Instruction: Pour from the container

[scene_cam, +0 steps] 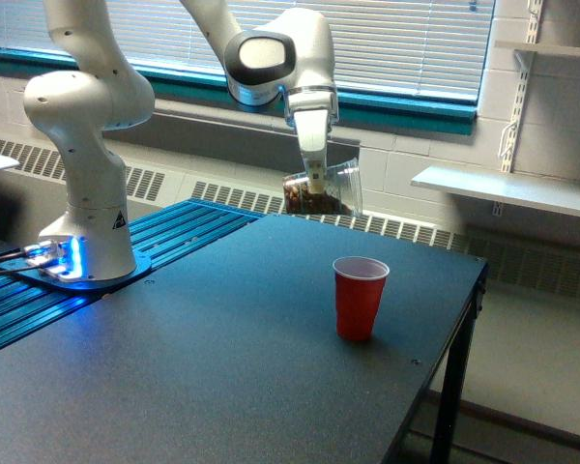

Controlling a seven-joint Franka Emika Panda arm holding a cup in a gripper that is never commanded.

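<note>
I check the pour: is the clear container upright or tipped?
Tipped. The container lies nearly sideways in the gripper, mouth toward the exterior view's right, brown granules inside.

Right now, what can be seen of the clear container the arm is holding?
The container is a clear, see-through plastic-looking cup, tipped on its side with its mouth toward the exterior view's right. Brown granular stuff lies along its lower wall and bottom end. The pincer clamps it from the side. It hangs in the air above the table, up and left of the red cup, touching nothing else.
</note>
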